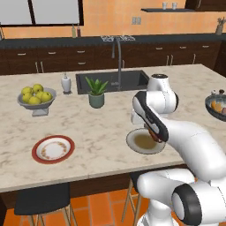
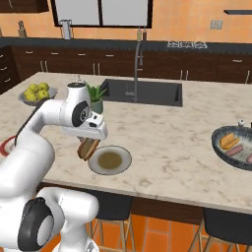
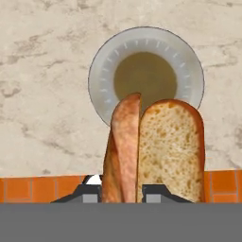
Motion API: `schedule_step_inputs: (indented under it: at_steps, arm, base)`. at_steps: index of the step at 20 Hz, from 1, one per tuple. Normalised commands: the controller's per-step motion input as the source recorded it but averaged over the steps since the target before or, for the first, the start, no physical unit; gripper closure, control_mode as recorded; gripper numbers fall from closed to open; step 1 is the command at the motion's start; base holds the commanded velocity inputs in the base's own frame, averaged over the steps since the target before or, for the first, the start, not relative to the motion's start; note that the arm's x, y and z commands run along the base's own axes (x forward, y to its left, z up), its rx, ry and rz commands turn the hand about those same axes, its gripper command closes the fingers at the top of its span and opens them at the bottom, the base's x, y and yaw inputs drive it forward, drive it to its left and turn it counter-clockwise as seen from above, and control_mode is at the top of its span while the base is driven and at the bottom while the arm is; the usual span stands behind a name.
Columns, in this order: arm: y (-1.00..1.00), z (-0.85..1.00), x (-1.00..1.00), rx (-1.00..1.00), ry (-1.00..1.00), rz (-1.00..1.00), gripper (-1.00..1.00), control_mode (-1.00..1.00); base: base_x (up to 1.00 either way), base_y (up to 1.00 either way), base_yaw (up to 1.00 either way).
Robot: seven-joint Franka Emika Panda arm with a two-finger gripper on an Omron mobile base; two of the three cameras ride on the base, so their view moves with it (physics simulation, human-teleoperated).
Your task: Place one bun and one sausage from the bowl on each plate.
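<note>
At the far left of the island counter (image 1: 101, 128) a pedestal bowl (image 1: 37, 102) of yellow-green apples (image 1: 33, 94) stands near the back edge. In front of it, close to the near edge, lies the red-rimmed plate (image 1: 53, 149), bare on top. Further right, a small white bottle (image 1: 66, 83) sits beside the sink (image 1: 110, 80), and a potted plant (image 1: 96, 93) stands just in front of the sink with the tap (image 1: 118, 56) rising behind it.

Near the middle of the counter's front edge lies the grey plate (image 2: 110, 160) — its centre is a darker brownish disc and nothing rests on it. The gripper (image 2: 88, 145) hangs over this plate's near-left rim, its jaws closed on a bun (image 2: 87, 147). In the hand view the bun (image 3: 156, 151) is split lengthwise, a browned crust half on the left and a pale crumb face on the right, standing up between the fingertips (image 3: 90, 194) and covering the plate's near rim. From the pictures I cannot tell whether the bun touches the plate or is held just above it.

At the far right the dark bowl (image 2: 231, 148) sits by the counter's edge, well apart from both plates — inside it lie another bun (image 2: 229, 141) and sausages (image 2: 237, 150).
</note>
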Motion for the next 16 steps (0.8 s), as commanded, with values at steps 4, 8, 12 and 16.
schedule_step_inputs:
  at_steps: [4,8,12,16]
  arm:
    - [0.0,-0.84,1.0,0.0,0.0,0.0,1.0,-1.0]
    - [0.03,-0.81,0.96,0.0,0.0,0.0,1.0,-1.0]
    - [0.07,-0.61,0.52,0.0,0.0,0.0,1.0,-1.0]
    - [0.01,-0.26,0.24,0.0,0.0,0.0,-1.0,-1.0]
  base:
    - [0.0,0.0,0.0]
    - [0.0,0.0,0.0]
    - [0.0,0.0,0.0]
    - [0.0,0.0,0.0]
